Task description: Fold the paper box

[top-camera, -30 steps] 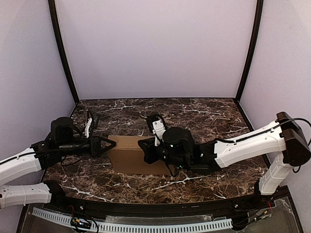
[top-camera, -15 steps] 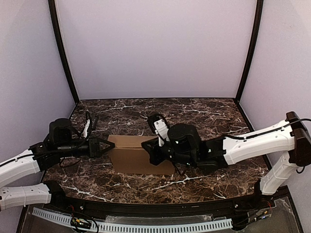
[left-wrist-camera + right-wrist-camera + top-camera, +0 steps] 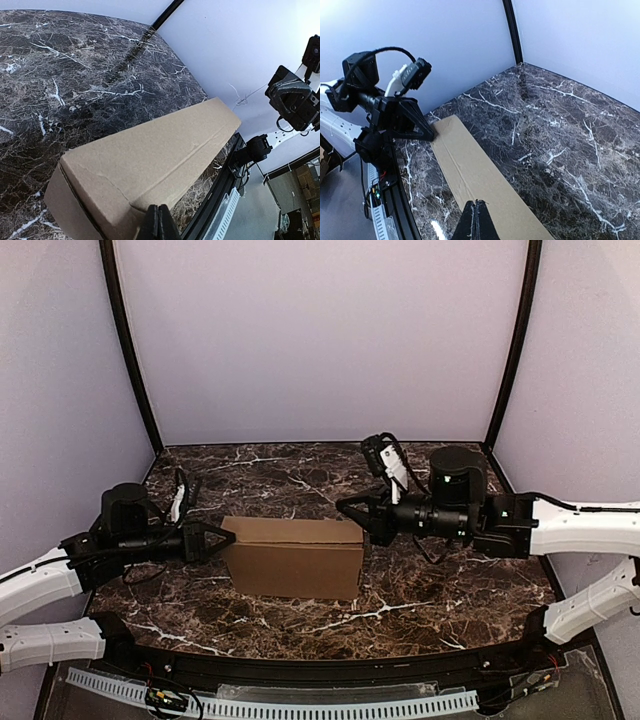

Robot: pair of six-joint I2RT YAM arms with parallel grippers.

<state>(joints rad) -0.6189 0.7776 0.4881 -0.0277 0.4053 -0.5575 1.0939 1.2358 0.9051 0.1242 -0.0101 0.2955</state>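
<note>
Marble table (image 3: 430,590), lilac walls (image 3: 320,340) | paper box (image 3: 295,558) centred | left pincer (image 3: 228,537) clenched | right pincer (image 3: 345,506) clenched

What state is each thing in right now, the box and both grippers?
paper box: folded shut, standing upright on the table.
left gripper: shut, tip at the box's left end.
right gripper: shut, empty, near the box's right end.

Matt cardboard paper box (image 3: 293,557) (glossy marble table (image 3: 430,570))

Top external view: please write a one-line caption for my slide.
Brown paper box on marble table, shut left hand and shut right hand near its ends.
</note>
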